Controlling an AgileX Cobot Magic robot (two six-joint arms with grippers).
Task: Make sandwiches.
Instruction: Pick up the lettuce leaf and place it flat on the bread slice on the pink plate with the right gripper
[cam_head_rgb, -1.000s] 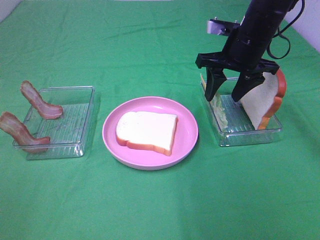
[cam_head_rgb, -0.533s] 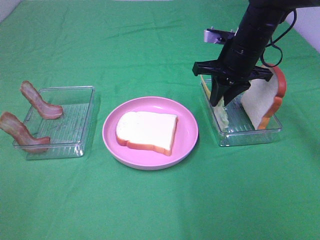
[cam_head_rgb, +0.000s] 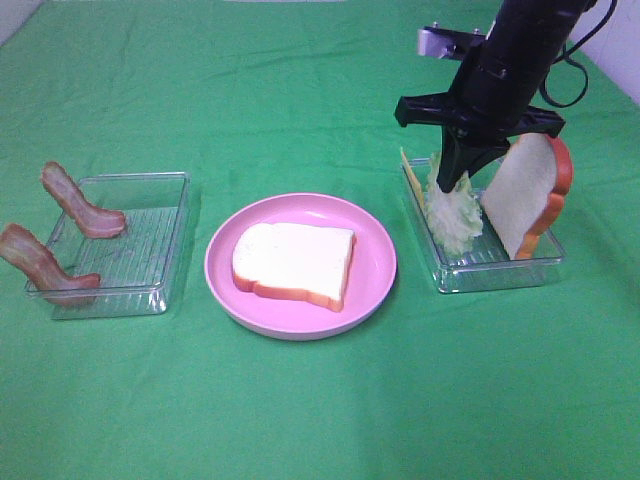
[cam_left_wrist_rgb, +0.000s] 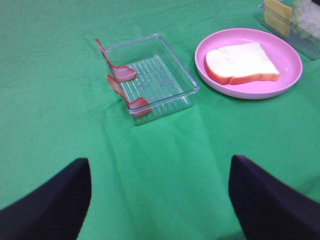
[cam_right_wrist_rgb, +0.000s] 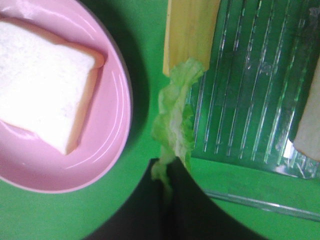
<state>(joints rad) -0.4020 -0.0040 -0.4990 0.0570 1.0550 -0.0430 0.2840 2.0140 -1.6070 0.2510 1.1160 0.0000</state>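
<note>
Just beside the cheese (cam_right_wrist_rgb: 190, 30), right fingers (cam_right_wrist_rgb: 192, 212) pinch the lettuce leaf (cam_right_wrist_rgb: 175, 120), bread (cam_head_rgb: 525, 195) leaning near; left fingers (cam_left_wrist_rgb: 50, 200) wide.

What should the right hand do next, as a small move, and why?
Probably lift a little straight up. The right hand is shut on the lettuce leaf, whose lower part hangs inside the clear tray beside the cheese slice. Once clear of the wall, it can go to the bread slice on the pink plate.
</note>
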